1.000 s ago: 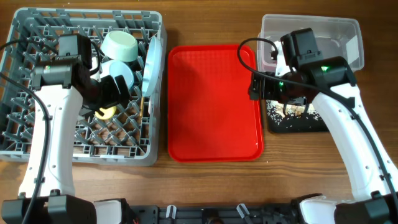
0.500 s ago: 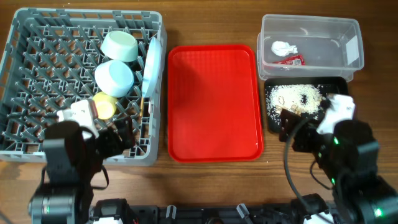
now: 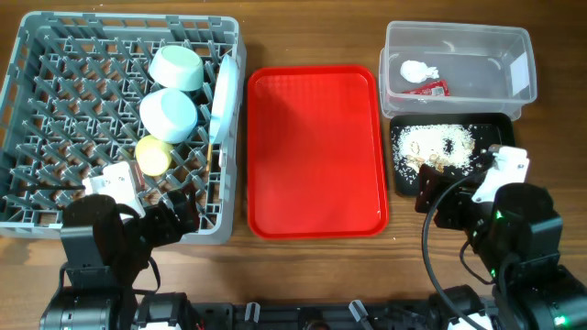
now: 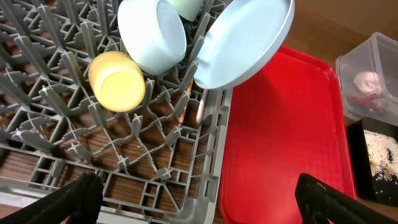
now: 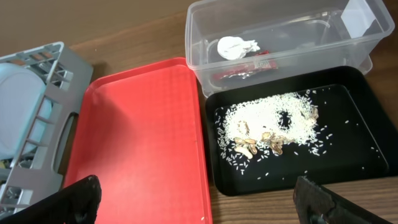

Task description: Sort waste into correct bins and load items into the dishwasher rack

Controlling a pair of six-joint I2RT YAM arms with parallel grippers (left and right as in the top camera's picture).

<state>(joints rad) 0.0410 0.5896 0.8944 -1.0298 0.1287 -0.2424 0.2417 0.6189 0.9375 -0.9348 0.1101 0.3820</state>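
Overhead straight down, wrist views oblique, nearer (all share red tray (image 3: 316,151))

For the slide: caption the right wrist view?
Rice crumbs in the black tray, paper wad and red sauce packet in the clear tub, beside the red tray.

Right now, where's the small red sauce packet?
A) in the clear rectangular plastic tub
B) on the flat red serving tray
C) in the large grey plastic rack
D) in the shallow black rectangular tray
A: the small red sauce packet lies inside the clear rectangular plastic tub, next to the crumpled white paper wad. The shallow black rectangular tray holds rice-like crumbs and a few small brown pieces.
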